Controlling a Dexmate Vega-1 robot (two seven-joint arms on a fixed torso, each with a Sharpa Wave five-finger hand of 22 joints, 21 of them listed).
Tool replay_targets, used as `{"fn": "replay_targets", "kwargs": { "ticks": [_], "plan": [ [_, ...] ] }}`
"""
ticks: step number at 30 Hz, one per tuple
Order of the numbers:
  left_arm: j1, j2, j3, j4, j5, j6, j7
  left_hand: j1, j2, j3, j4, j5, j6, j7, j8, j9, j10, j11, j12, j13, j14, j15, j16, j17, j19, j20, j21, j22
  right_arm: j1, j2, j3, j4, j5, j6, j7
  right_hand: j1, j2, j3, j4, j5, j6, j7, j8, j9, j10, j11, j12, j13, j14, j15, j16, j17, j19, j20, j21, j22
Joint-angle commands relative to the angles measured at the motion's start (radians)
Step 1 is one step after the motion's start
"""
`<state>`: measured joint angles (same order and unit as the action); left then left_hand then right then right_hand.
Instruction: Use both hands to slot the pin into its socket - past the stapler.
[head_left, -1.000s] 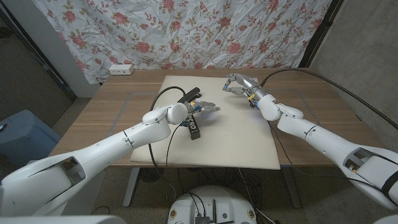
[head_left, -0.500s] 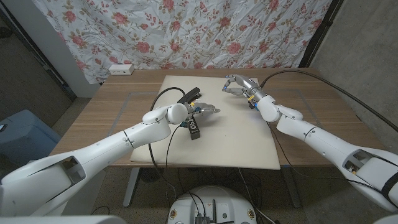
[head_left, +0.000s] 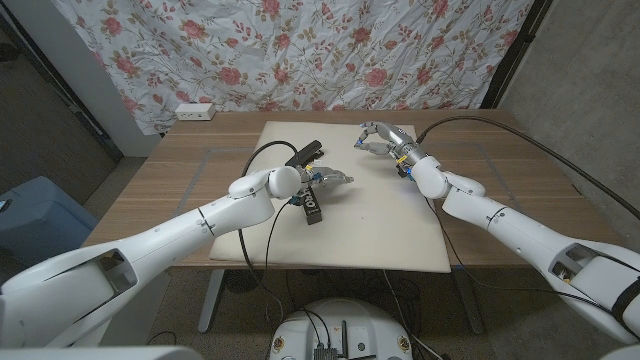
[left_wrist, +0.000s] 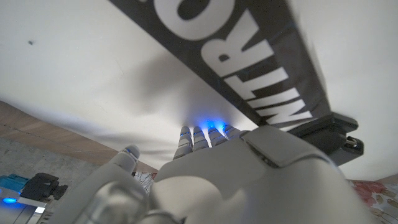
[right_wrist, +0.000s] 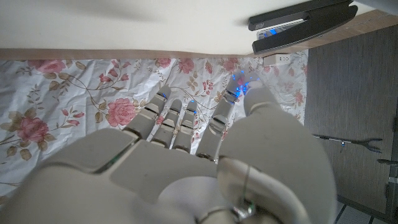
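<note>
A black block with white lettering (head_left: 311, 207) (left_wrist: 249, 68) lies on the cream mat (head_left: 380, 225), and I take it for the socket. My left hand (head_left: 326, 178) (left_wrist: 249, 180) reaches over the mat just beyond the block, fingertips at the mat, nothing visible in it. A black stapler (head_left: 305, 153) (right_wrist: 305, 22) sits a little farther back. My right hand (head_left: 380, 137) (right_wrist: 186, 162) hovers near the mat's far edge, to the right of the stapler, fingers curled with thumb close to them. I cannot make out the pin.
A black cable (head_left: 262, 160) loops from the stapler side down past the table's front edge. A white power strip (head_left: 194, 111) lies at the wooden table's (head_left: 180, 180) far left. A flowered cloth hangs behind. A blue bin (head_left: 35, 215) stands on the floor left.
My left hand's fingers are still open just beyond the block. My right hand has crept slightly left and toward the front.
</note>
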<state>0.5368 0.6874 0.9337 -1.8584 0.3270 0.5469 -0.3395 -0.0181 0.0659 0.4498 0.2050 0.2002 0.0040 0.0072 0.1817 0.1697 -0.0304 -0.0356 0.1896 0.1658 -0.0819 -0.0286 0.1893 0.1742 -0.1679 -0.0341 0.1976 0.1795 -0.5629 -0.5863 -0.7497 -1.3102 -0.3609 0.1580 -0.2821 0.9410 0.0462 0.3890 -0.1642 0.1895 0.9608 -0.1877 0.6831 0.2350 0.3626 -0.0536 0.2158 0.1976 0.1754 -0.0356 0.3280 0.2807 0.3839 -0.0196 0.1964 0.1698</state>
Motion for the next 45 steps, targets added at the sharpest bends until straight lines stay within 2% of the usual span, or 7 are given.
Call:
{"fn": "replay_targets", "kwargs": {
  "ticks": [1,16,26,37,45],
  "plan": [
    [-0.017,0.010,0.008,-0.004,0.002,0.002,-0.023,-0.012,0.110,-0.005,0.001,0.005,0.011,0.002,0.010,0.003,0.013,-0.002,0.008,0.004,0.005,-0.002,0.007,0.005,-0.073,-0.085,0.008,0.002,-0.013,0.026,0.017,0.045,0.078,0.066,0.006,0.007,0.004,-0.002,0.000,0.008,0.013,-0.001,0.004,0.002,0.006,0.003,-0.003,0.004,0.008,-0.027,0.001,0.003,0.003,0.004,-0.002,0.002],
    [-0.026,0.003,0.007,0.018,-0.007,-0.013,-0.028,-0.011,0.112,-0.015,0.000,0.006,0.009,-0.005,0.005,0.003,0.015,-0.005,0.005,0.004,0.008,-0.003,0.005,0.004,-0.067,-0.082,0.009,0.002,-0.023,0.077,0.022,0.110,0.149,0.092,0.001,0.008,0.004,-0.004,0.000,0.008,0.012,-0.002,0.000,-0.002,0.010,0.003,-0.002,0.004,0.007,-0.028,0.000,0.003,0.003,0.004,-0.002,0.002],
    [-0.024,0.007,0.006,0.022,-0.008,-0.021,-0.026,-0.010,0.113,-0.022,0.000,0.007,0.010,-0.007,0.003,0.003,0.015,-0.010,0.003,0.004,0.013,-0.004,0.005,0.004,-0.065,-0.083,0.010,0.002,-0.025,0.091,0.012,0.125,0.150,0.082,-0.012,0.009,0.004,-0.005,0.000,0.008,0.014,-0.012,0.001,-0.002,0.010,0.002,-0.003,0.004,0.006,-0.028,0.000,0.003,0.001,0.006,-0.002,0.002],
    [-0.028,0.004,0.009,0.024,-0.003,-0.013,-0.030,-0.009,0.115,-0.027,-0.001,0.009,0.012,-0.008,0.003,0.003,0.015,-0.010,0.002,0.004,0.014,-0.004,0.003,0.004,-0.064,-0.083,0.010,0.001,-0.011,0.101,-0.006,0.173,0.150,0.106,-0.011,0.011,0.003,-0.007,-0.001,0.008,0.016,-0.018,0.002,-0.001,0.005,-0.003,-0.006,0.005,0.005,-0.026,-0.001,0.003,-0.004,0.009,-0.004,0.002],
    [-0.033,-0.001,0.009,0.038,-0.004,-0.028,-0.030,-0.009,0.117,-0.030,-0.001,0.010,0.013,-0.011,0.002,0.003,0.016,-0.010,0.001,0.004,0.016,-0.005,0.002,0.004,-0.064,-0.084,0.009,0.001,0.000,0.099,-0.019,0.192,0.142,0.104,0.001,0.013,0.000,-0.010,-0.001,0.009,0.021,-0.026,0.003,0.000,-0.010,-0.006,-0.011,0.005,-0.024,-0.014,-0.013,0.003,-0.041,0.034,-0.014,0.002]
  ]
}}
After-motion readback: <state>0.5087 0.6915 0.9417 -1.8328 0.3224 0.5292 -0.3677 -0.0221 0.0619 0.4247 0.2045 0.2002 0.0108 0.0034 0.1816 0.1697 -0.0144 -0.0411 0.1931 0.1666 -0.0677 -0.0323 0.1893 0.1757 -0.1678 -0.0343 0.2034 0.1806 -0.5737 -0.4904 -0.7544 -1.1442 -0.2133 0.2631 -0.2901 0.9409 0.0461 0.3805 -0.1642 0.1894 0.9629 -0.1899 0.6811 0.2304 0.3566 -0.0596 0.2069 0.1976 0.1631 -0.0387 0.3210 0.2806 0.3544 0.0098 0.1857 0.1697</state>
